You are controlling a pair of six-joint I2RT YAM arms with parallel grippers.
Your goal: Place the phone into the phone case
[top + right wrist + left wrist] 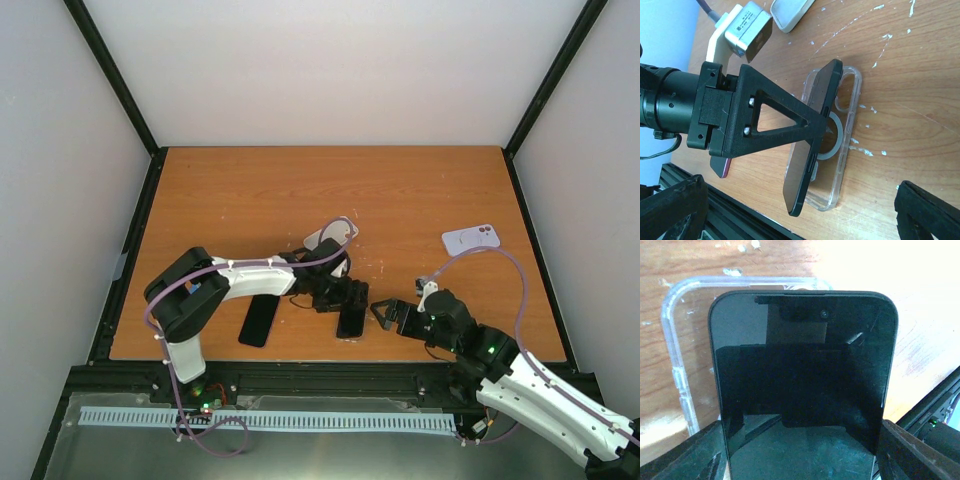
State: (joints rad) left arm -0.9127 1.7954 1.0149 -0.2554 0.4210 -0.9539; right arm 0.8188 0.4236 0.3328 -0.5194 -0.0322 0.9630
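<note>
Evidently half done: the left gripper (800,460) clasped the phone (802,375) by its sides, tilted over the clear case (679,355) by the desk's (300,190) near edge, not yet seated. The right gripper (380,313) hung spread wide, empty.

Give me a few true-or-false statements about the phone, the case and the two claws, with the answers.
1. The left gripper holds the black phone by its side edges. True.
2. The black phone sits flat, fully seated in the clear case. False: it is tilted over the case, with one long edge raised.
3. The right gripper is open and empty. True.
4. The right gripper is holding the clear case. False: the case lies on the table, beneath the phone.
</note>
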